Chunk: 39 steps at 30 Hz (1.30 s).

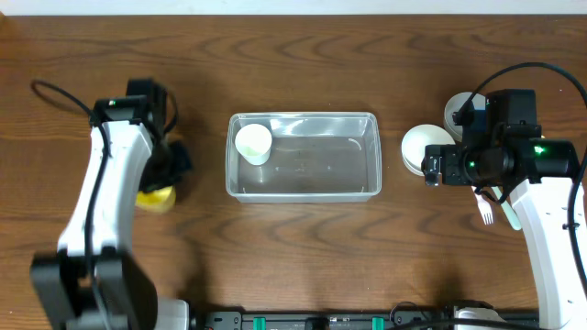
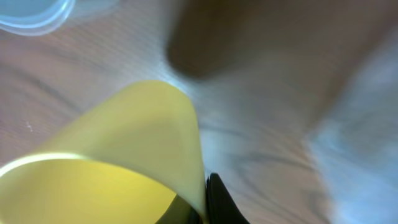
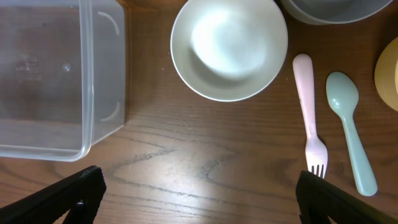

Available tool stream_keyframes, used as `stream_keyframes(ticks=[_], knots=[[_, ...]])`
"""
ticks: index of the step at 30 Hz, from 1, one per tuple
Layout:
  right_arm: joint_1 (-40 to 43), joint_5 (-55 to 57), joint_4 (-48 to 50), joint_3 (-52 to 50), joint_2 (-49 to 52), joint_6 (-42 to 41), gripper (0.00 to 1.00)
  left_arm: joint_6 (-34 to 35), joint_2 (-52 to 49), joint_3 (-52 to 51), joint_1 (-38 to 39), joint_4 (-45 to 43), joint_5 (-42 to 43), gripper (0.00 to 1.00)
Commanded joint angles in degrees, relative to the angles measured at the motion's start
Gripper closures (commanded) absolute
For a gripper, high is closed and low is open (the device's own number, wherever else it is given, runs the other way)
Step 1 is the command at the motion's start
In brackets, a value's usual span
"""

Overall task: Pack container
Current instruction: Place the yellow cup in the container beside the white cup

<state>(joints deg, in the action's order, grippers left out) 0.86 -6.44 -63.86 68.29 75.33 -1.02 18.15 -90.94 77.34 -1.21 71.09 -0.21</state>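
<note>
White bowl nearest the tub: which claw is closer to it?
Right. The right claw hangs open close beside the bowl; the left claw is far off on the other side of the tub, shut on a yellow cup.

dark brown wooden worktop [image 1: 293, 247], wavy grain running lengthwise, showing in every view, soft even light, pale sheen on the wood just ahead of the right hand [image 3: 199, 198]

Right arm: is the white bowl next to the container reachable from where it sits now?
Probably yes. The right gripper is open right by the white bowl, with bare table between; the fork lies off to the side.
</note>
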Motion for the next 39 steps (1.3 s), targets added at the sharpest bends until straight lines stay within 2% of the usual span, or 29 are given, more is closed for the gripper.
stream_keyframes(ticks=[1,5,8,13,25,39], knots=[[0.72,0.17,0.11,1.09,-0.04,0.22,0.01,-3.65,6.73,8.17,7.08,1.77,-0.17,0.94],[0.72,0.17,0.22,1.09,-0.04,0.22,0.01,-7.87,8.90,11.96,16.87,1.75,-0.15,0.94],[0.72,0.17,0.22,1.09,-0.04,0.22,0.01,-8.31,7.17,11.76,23.10,1.99,2.29,0.94],[0.72,0.17,0.17,1.09,-0.04,0.22,0.01,-8.28,0.96,11.72,27.78,1.81,4.26,0.94],[0.72,0.17,0.15,1.09,-0.04,0.22,0.01,-8.26,-11.43,11.72,28.52,0.66,4.28,0.94],[0.72,0.17,-0.11,1.09,-0.04,0.22,0.01,-8.26,-16.26,8.68,28.46,-3.37,3.61,0.94]])
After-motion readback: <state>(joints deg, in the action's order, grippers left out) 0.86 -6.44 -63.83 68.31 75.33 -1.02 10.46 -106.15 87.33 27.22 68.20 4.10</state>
